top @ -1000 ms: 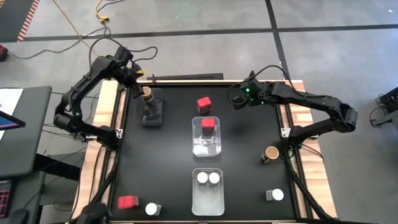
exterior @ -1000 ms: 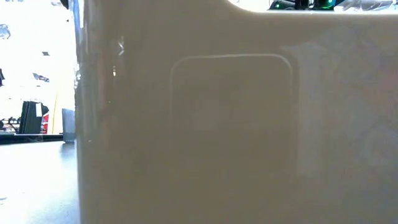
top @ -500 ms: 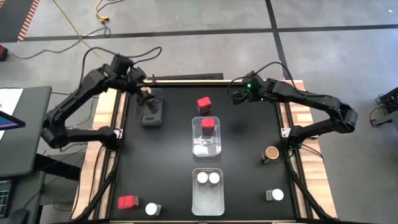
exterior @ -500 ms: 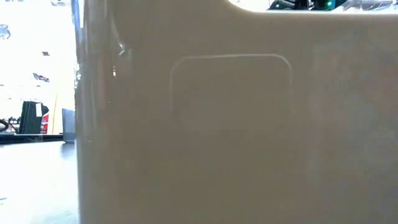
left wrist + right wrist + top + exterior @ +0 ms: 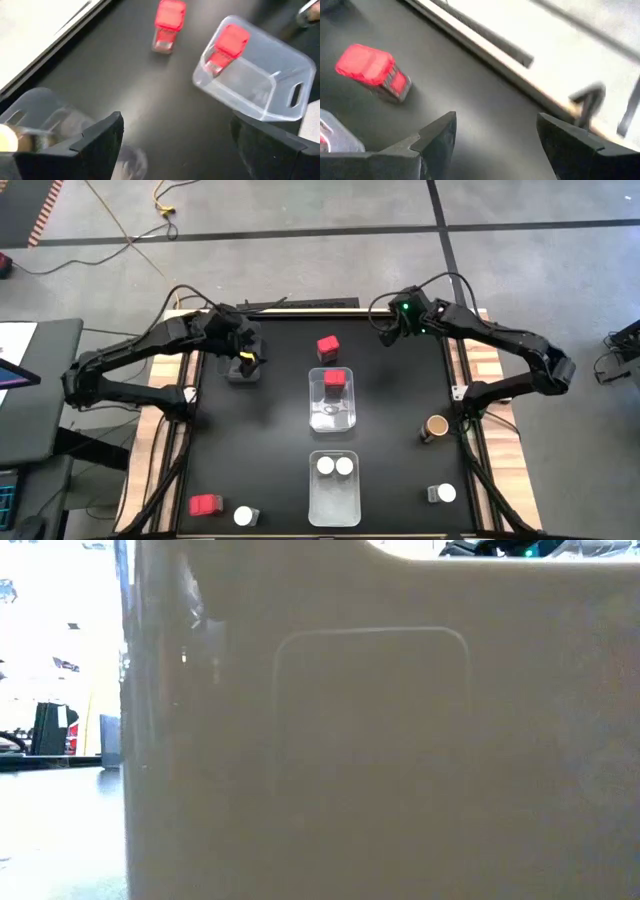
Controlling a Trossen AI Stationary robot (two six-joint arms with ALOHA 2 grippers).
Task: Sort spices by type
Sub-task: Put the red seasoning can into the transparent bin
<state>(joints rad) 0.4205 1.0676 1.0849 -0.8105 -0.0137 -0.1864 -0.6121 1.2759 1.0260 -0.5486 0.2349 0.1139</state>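
A loose red boxy spice [image 5: 327, 346] [image 5: 167, 22] [image 5: 370, 67] stands on the black table near the far edge. A second red one [image 5: 335, 382] [image 5: 227, 45] stands in the middle clear tub [image 5: 332, 405]. Two white-lidded jars [image 5: 334, 466] stand in the near tub [image 5: 333, 495]. A tan-topped jar [image 5: 6, 137] shows inside the far-left tub [image 5: 243, 370] [image 5: 40, 107]. My left gripper [image 5: 247, 360] [image 5: 175, 125] hovers open over that tub. My right gripper [image 5: 387, 335] [image 5: 496, 120] is open above the far right of the table.
A brown-topped jar [image 5: 435, 427] and a white-lidded jar [image 5: 442, 494] stand near the right edge. A red box [image 5: 205, 504] and a white-lidded jar [image 5: 243, 516] stand at the near left corner. The near tub's wall [image 5: 380, 740] fills the low view.
My left gripper has come from the far-left corner toward the near edge and a little right, over the far-left tub, and has swung round toward the table's middle. My right gripper has drawn back slightly toward the far edge.
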